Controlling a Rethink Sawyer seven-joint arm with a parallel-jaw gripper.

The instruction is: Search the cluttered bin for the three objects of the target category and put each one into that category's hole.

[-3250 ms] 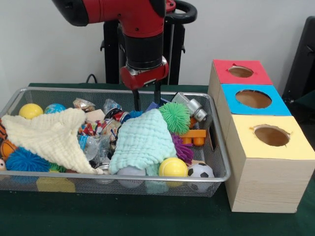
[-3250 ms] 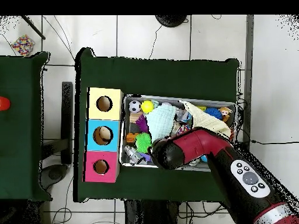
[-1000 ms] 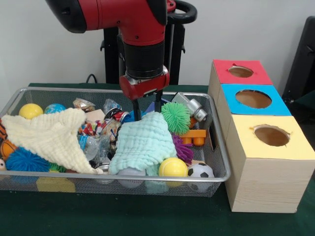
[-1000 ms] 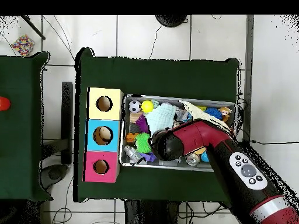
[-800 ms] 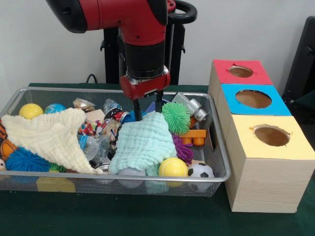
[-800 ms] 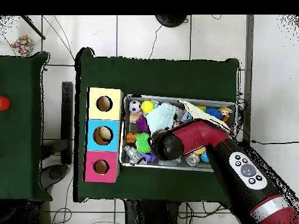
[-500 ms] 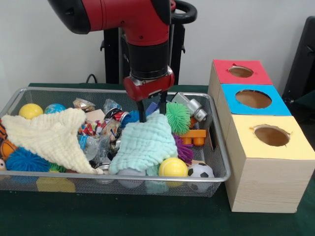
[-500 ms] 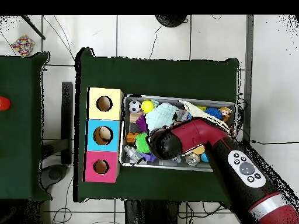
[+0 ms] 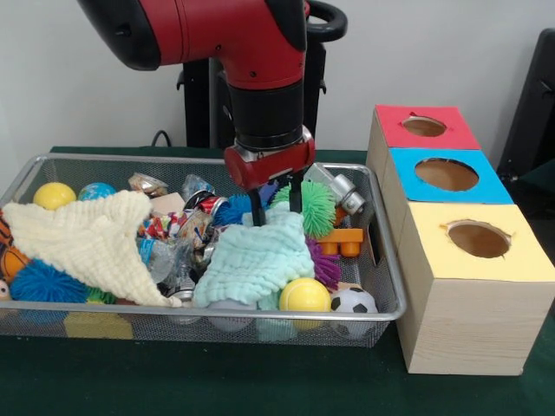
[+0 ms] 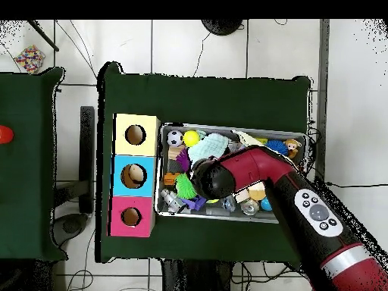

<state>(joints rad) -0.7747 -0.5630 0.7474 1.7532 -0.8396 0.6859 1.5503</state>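
My gripper (image 9: 276, 206) hangs inside the wire bin (image 9: 387, 264), its two dark fingers (image 9: 257, 208) apart and pressed down at the far edge of a mint-green cloth (image 9: 256, 260). The cloth's top edge is bunched between them. A green spiky ball (image 9: 316, 206) touches one finger. Near the bin's front lie a yellow ball (image 9: 304, 295) and a small soccer ball (image 9: 353, 302). To the right stand three boxes with round holes: red (image 9: 425, 127), blue (image 9: 447, 175) and yellow (image 9: 478, 239). From overhead the arm's wrist (image 10: 208, 180) hides the gripper, with the mint cloth (image 10: 210, 147) showing beyond it.
A cream cloth (image 9: 87, 243) covers the bin's left half. Elsewhere in the bin are a second yellow ball (image 9: 54, 195), a blue spiky ball (image 9: 42, 282), a purple spiky ball (image 9: 323, 262), an orange block (image 9: 344, 237), a grey toy (image 9: 338, 185) and crinkled wrappers (image 9: 173, 230).
The gripper has come down and moved right and toward the bin's front. The mint cloth's far edge has shifted right with it, against the green spiky ball.
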